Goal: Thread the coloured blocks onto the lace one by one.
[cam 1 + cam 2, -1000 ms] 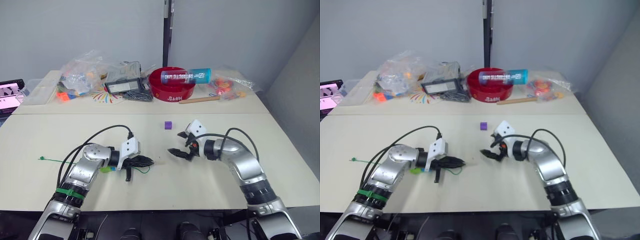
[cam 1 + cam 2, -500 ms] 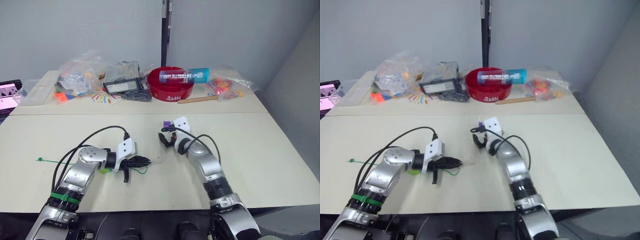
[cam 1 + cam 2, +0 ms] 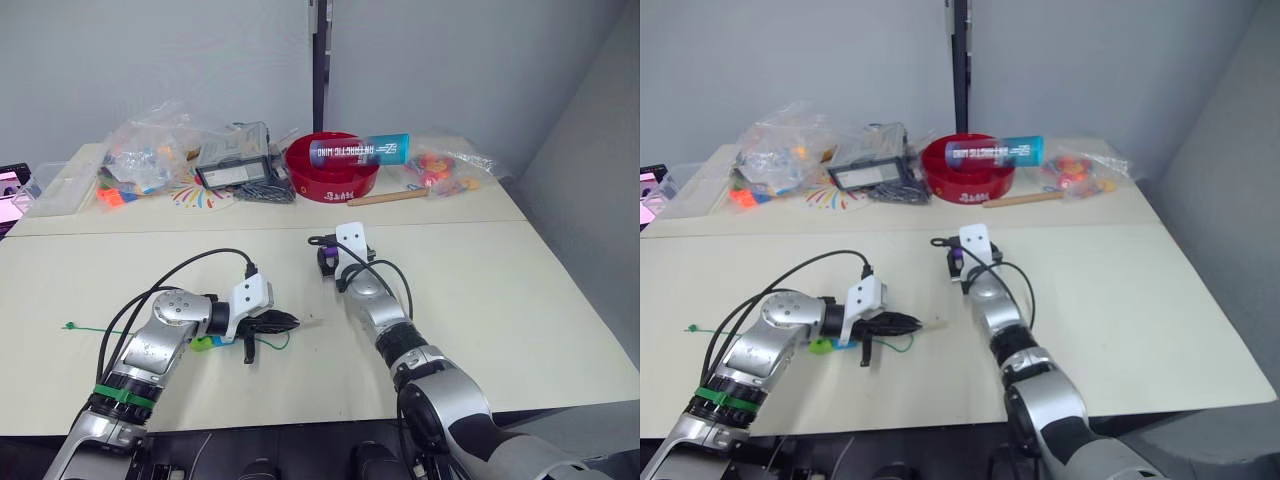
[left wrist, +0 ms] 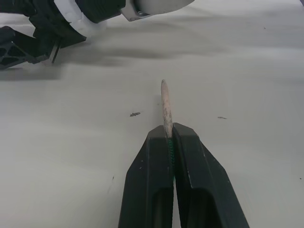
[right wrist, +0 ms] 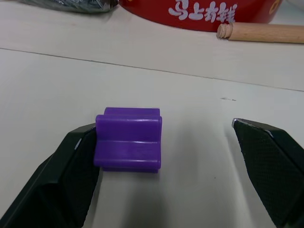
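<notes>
Centrally, just above the middle of the left eye view, we see a purple block (image 5: pixel 128 139) lying on the cream table (image 3: pixel 520 300). It sits between the spread fingers of our right gripper (image 5: pixel 166 171); one finger (image 5: pixel 71 175) touches the block's side while the other stands well apart, so the gripper is open and grasps nothing. In the left eye view this gripper (image 3: pixel 327 262) lies at the block, just below the seam between the two tabletops.

Lower left of centre, our left gripper (image 4: pixel 171 142) is clenched on the lace (image 3: pixel 130 328), with the pale stiff tip (image 4: pixel 166 107) poking out past the closed fingertips and pointing toward the right arm. The thin green string trails leftward across the table to a small green knot (image 3: pixel 70 326) near the left edge of the frame. A light green block (image 3: pixel 203 342) shows under the left wrist, beside a short loop of the lace.

Along the upper part of the frame, on the far tabletop, stand a red bowl (image 3: pixel 335 178) with a blue tube (image 3: pixel 358 151) across it, a wooden stick (image 3: pixel 380 198), a black-framed device (image 3: pixel 232 174), and clear bags of toys (image 3: pixel 150 150).
</notes>
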Robot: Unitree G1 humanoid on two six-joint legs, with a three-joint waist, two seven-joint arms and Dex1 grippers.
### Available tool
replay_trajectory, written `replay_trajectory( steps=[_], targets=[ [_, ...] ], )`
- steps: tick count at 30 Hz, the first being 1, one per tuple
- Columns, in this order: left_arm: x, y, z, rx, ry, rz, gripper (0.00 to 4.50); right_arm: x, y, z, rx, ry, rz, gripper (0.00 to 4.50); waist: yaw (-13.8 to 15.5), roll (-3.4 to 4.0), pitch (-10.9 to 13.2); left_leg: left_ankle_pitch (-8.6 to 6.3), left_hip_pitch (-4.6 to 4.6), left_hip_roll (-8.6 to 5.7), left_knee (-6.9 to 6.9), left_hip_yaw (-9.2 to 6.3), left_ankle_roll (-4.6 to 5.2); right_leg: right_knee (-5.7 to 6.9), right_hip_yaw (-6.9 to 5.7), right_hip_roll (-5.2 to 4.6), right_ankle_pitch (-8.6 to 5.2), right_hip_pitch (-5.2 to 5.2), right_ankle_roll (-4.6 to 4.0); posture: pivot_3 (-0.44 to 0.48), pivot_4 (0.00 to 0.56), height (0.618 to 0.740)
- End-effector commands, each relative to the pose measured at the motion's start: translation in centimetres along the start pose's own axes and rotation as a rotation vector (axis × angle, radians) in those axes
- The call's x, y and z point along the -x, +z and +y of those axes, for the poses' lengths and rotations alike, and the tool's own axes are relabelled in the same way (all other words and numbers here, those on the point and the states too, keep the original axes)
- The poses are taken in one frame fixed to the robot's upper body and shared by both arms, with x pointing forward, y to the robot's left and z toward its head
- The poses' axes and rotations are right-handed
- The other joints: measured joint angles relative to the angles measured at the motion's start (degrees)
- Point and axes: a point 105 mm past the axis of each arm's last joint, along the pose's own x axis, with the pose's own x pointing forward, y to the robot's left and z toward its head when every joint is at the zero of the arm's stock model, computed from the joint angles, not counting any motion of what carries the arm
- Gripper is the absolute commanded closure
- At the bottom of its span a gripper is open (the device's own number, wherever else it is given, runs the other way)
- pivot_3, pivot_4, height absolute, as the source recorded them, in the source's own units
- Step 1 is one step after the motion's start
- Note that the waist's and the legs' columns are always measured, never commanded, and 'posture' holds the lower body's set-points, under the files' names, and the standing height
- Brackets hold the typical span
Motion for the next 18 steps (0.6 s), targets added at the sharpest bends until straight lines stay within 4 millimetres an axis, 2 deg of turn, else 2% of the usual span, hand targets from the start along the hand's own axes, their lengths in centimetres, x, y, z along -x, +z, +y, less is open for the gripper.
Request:
replay_trajectory(
  steps=[1,4,5,8,14,18],
  targets=[
    [0.60,1.19,0.45,-0.032,0.020,-0.028,4.50,-0.28,1.72,2.27,-0.047,0.067,-0.045,0.03,-0.30,0.00,0.00,0.00,0.00,0.00,0.00,0.00,0.00,0.00,0.00,0.00,0.00,0.00,0.00,0.000,0.150,0.731],
    [0.62,1.18,0.48,-0.032,0.021,-0.026,4.50,-0.41,1.81,2.55,-0.045,0.073,-0.042,0.03,-0.66,0.00,0.00,0.00,0.00,0.00,0.00,-0.01,0.00,0.00,0.00,0.00,0.00,0.00,0.00,0.000,0.150,0.731],
    [0.63,1.19,0.49,-0.032,0.022,-0.026,4.50,-0.45,1.80,2.56,-0.042,0.073,-0.040,0.27,-0.73,0.01,0.00,0.00,0.00,0.00,0.00,-0.02,0.00,0.01,-0.01,0.00,0.00,0.00,0.00,0.000,0.150,0.731],
    [0.63,1.19,0.55,-0.031,0.023,-0.025,4.50,-0.50,1.73,2.59,-0.045,0.079,-0.035,1.16,-0.92,0.01,0.00,0.00,0.00,0.00,0.00,-0.04,0.00,0.02,-0.01,0.00,0.00,0.00,0.00,0.000,0.150,0.731],
    [0.60,1.13,0.60,-0.030,0.021,-0.023,4.50,-0.48,2.05,2.95,-0.060,0.097,-0.052,3.24,-0.96,0.01,0.01,0.00,0.00,-0.01,0.00,-0.05,0.00,0.01,-0.01,0.00,0.00,0.00,0.00,0.000,0.150,0.731],
    [0.57,1.09,0.56,-0.030,0.018,-0.022,4.50,-0.45,2.67,2.54,-0.074,0.105,-0.084,3.33,-1.00,0.02,0.01,0.00,0.00,0.00,0.00,-0.05,0.00,0.02,-0.01,0.00,0.00,0.00,0.00,0.000,0.150,0.731]
  ],
)
